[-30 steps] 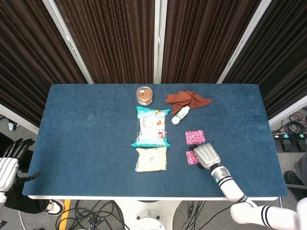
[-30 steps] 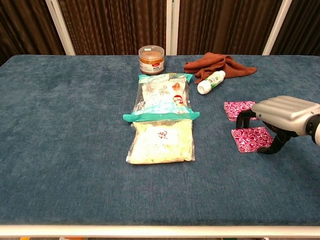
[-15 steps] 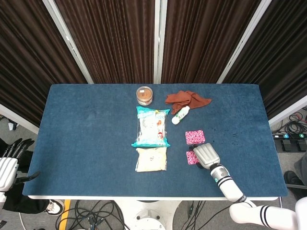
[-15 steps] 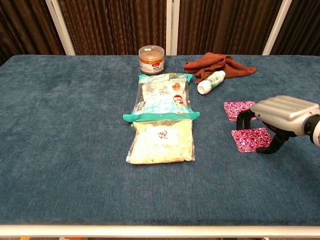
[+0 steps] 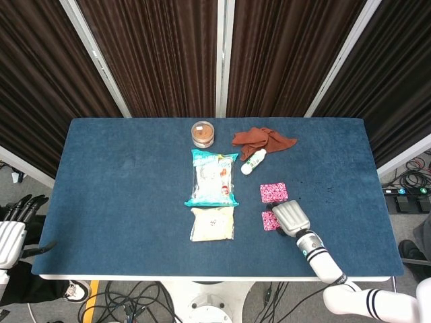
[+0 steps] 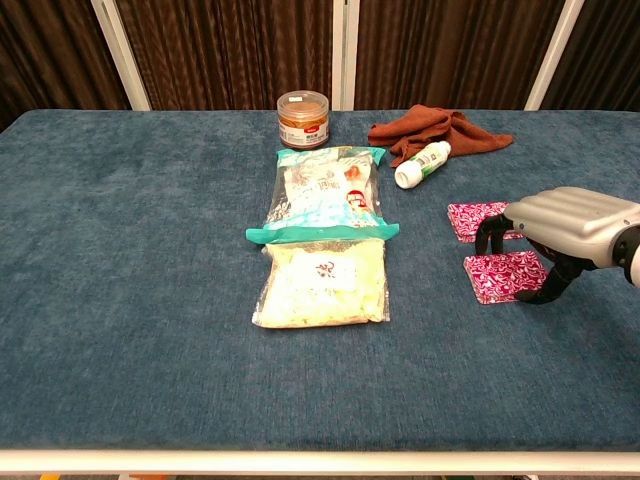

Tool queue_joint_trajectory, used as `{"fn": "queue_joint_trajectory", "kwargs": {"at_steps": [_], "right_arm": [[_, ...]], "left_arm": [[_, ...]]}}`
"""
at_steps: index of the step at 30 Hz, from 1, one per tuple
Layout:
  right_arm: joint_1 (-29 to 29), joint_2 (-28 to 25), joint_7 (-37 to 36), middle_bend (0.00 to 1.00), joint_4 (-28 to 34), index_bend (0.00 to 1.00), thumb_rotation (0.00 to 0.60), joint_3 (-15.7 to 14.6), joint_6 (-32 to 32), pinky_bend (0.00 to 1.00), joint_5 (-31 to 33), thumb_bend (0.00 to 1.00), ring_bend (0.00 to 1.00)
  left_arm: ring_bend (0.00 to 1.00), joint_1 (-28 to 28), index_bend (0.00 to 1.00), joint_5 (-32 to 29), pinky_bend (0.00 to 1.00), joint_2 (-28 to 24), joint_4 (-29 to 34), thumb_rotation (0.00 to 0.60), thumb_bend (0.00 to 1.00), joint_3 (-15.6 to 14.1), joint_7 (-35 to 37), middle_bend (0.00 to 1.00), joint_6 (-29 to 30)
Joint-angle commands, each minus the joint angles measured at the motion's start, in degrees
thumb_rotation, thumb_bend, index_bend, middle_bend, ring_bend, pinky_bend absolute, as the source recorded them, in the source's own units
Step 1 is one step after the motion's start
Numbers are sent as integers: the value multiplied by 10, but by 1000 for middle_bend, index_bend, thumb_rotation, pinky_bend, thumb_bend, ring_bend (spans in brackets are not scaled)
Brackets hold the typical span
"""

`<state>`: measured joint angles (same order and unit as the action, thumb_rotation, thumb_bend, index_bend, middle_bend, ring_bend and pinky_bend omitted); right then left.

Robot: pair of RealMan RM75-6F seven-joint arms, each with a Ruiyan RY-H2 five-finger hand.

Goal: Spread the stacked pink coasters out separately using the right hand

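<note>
Barely anything has shifted: the right hand (image 6: 565, 228) has stayed in place, fingers arched down over the near pink coaster (image 6: 505, 275), thumb planted at its right edge; whether it grips I cannot tell; the far pink coaster (image 6: 474, 217) lies just behind, apart; the left hand (image 5: 13, 232) hangs off the blue table (image 5: 121, 202), fingers spread, holding nothing.
</note>
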<state>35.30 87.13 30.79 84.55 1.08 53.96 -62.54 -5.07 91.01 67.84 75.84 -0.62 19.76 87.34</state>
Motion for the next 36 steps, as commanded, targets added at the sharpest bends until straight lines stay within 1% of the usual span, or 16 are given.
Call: {"fn": "queue_joint_trajectory", "kwargs": {"at_steps": [1, 10, 17, 26, 36], "right_arm": [[-1, -1, -2, 439, 1, 385, 600, 0, 2, 885, -2, 203, 761], [-5, -11, -11, 443, 9, 390, 600, 4, 9, 885, -9, 204, 761], [-19, -42, -34, 444, 12, 390, 600, 8, 23, 885, -10, 204, 762], [-50, -70, -96, 444, -36, 391, 600, -7, 13, 885, -12, 205, 762], [-69, -59, -145, 444, -96, 392, 600, -13, 3, 885, -32, 206, 762]], "left_arm": [[0, 0, 124, 0, 128, 0, 0, 600, 20, 0, 0, 100, 1], [0, 1, 124, 1, 128, 0, 0, 600, 19, -1, 0, 101, 1], [0, -1, 124, 1, 128, 0, 1, 600, 19, -1, -2, 100, -1], [0, -2, 124, 3, 128, 1, 3, 600, 19, -3, -10, 101, -4], [0, -3, 125, 4, 128, 0, 9, 600, 19, -4, -18, 101, -7]]}}
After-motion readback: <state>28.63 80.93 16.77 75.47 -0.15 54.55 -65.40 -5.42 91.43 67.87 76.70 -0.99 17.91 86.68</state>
